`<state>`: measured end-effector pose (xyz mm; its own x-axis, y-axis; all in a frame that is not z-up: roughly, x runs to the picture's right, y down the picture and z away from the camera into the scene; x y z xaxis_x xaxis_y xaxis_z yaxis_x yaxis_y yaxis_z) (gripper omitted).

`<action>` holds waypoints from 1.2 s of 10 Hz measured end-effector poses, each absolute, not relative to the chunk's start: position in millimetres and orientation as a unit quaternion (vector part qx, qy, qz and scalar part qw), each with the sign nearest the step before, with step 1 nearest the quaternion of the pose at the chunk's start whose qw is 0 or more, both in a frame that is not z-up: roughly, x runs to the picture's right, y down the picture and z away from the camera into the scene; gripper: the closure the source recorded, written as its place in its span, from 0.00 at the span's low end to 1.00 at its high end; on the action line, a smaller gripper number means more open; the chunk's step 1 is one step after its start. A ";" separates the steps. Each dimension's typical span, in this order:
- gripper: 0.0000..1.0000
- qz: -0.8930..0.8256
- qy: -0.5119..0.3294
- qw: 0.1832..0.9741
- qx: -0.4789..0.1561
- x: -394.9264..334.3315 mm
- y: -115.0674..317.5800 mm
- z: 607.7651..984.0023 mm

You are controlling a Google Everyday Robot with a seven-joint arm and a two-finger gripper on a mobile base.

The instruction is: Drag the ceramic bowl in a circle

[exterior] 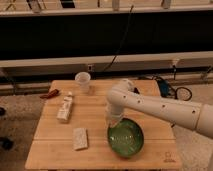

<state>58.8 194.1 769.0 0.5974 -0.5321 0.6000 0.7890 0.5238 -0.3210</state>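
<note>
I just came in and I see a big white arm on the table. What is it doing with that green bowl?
The robot's white arm reaches over the wooden table, and its gripper is down at the back rim of the ceramic bowl. It is dragging the bowl around the tabletop. Right now the bowl sits near the front right part of the table. A plastic cup, a small carton and a sponge sit off to the left.
</note>
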 end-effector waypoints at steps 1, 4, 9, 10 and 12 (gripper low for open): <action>1.00 -0.383 -0.212 0.848 -0.298 80.4 195.8 768.9; 1.00 -0.347 -0.180 0.865 -0.314 155.1 187.6 779.2; 1.00 -0.332 -0.157 0.875 -0.316 180.3 148.7 813.0; 1.00 -0.339 -0.159 0.872 -0.315 170.3 144.5 816.6; 1.00 -0.355 -0.168 0.866 -0.309 134.7 138.0 821.8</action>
<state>134.7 138.0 821.8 0.6917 -0.5116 0.5098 0.7187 0.5572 -0.4159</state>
